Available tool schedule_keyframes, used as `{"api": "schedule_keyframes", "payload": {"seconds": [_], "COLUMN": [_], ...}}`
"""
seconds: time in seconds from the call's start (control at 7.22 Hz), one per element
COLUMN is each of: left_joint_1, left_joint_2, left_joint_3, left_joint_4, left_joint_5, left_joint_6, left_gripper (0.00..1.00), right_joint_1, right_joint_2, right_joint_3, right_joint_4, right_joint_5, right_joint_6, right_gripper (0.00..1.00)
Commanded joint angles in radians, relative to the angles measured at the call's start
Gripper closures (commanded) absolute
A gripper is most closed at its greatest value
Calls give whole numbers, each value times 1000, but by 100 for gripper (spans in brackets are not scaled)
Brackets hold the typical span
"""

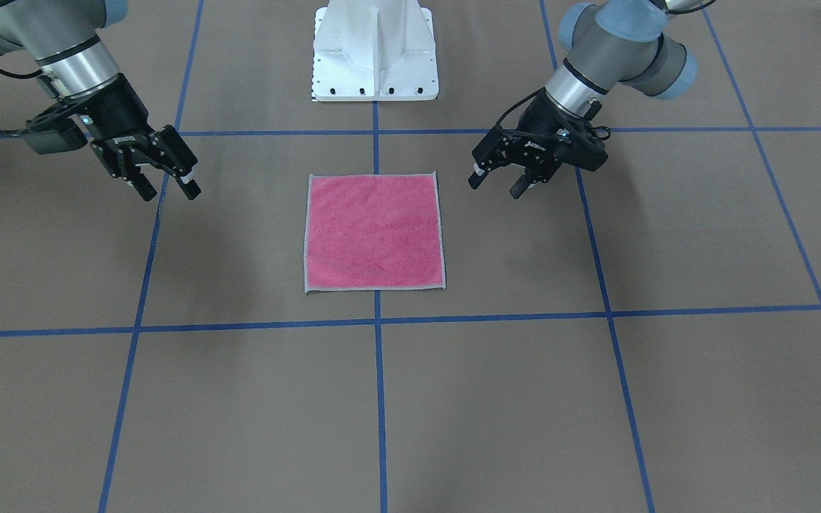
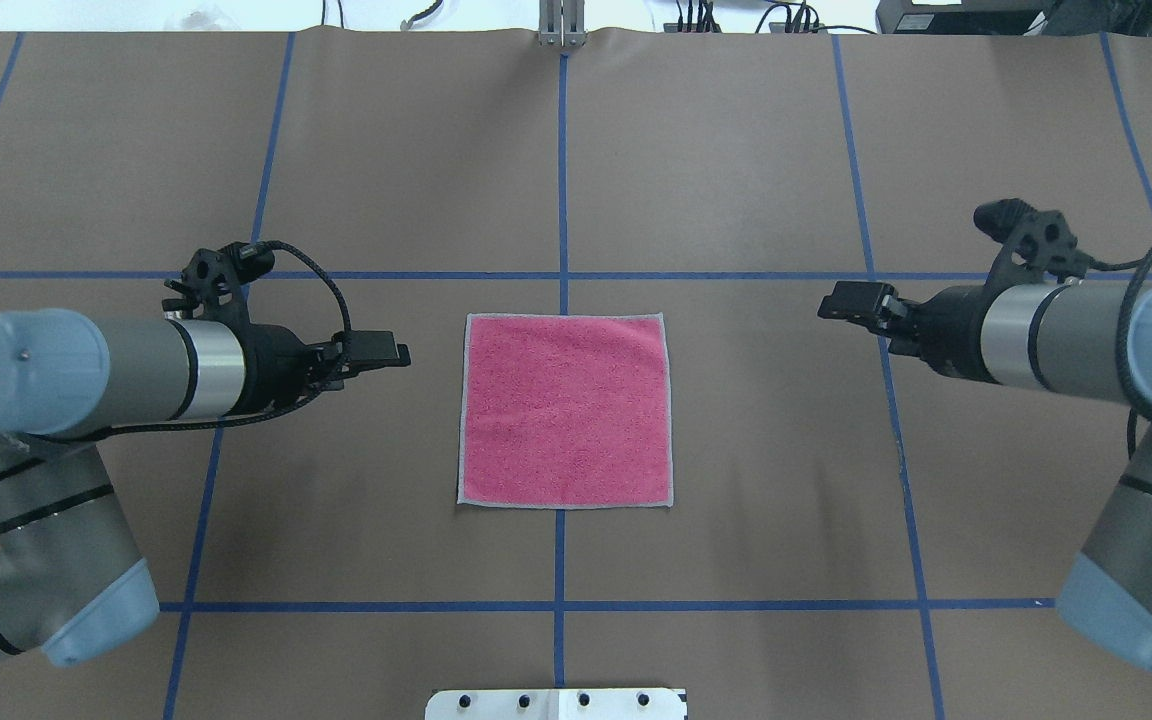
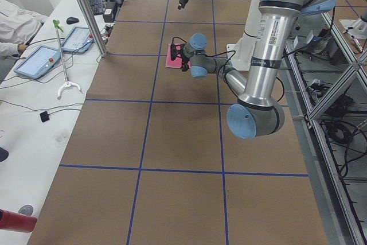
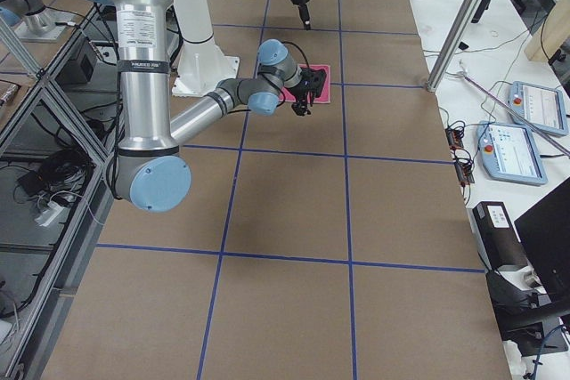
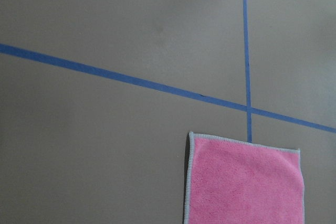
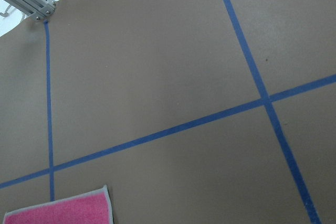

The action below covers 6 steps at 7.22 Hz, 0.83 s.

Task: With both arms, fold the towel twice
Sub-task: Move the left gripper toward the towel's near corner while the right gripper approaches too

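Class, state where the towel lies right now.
In the overhead view the towel lies flat, pink face up, mid-table on the central blue tape line, between the left gripper and right gripper, touching neither.

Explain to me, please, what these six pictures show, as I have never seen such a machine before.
This is a robot with two jointed arms, a left arm and a right arm, and a white base between them, at a brown table. One camera faces the robot, one looks down from behind it, two watch from the table's ends, and one sits on each wrist. A pink towel lies flat and unfolded in the middle. The left pincer and the right pincer hang open on either side of it, above the table, holding nothing.
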Motion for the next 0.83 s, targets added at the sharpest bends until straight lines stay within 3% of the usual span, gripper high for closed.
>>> {"api": "schedule_keyframes", "payload": {"seconds": [0.0, 0.14, 0.42, 0.69], "left_joint_1": [99, 142, 175, 198], "left_joint_2": [-12, -17, -33, -90], "left_joint_3": [0, 6, 15, 22], "left_joint_4": [2, 5, 18, 130], "left_joint_5": [100, 148, 166, 177], "left_joint_6": [-126, -156, -237, -303], "left_gripper": [0, 0, 3, 17], "right_joint_1": [-153, -177, -257, -296], "right_joint_2": [-1, 2, 24, 41], "right_joint_3": [18, 21, 22, 22], "right_joint_4": [0, 0, 0, 0], "right_joint_5": [-139, -160, -293, -351], "right_joint_6": [185, 232, 391, 438], "right_gripper": [3, 3, 4, 3]}}
